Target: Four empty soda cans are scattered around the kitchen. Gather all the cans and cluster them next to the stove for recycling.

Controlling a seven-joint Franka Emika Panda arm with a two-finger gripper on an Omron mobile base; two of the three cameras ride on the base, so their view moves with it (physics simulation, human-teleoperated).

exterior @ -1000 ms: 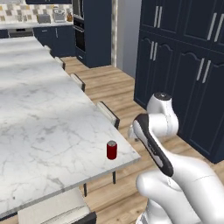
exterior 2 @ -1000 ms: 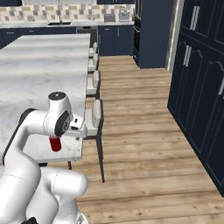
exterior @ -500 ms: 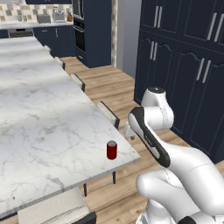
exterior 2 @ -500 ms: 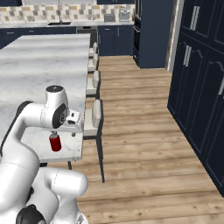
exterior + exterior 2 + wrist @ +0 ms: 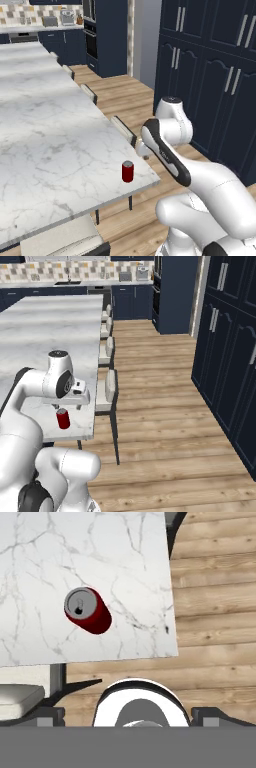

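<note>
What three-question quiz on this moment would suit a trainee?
1. True or false: the red soda can stands upright on the marble island.
2. Where on the island is it? A) middle B) near a corner C) far end
3. Fill in: the floor is made of ____.

Key: 1 true; 2 B, close to the corner nearest the robot, apart from the claw; 3 wood.

I stand in a home kitchen: a long white marble island [image 5: 45,145], navy cabinets [image 5: 210,60], a built-in wall oven [image 5: 91,35], mosaic tile backsplash [image 5: 60,273], stools [image 5: 106,388], wood floor [image 5: 165,421].
</note>
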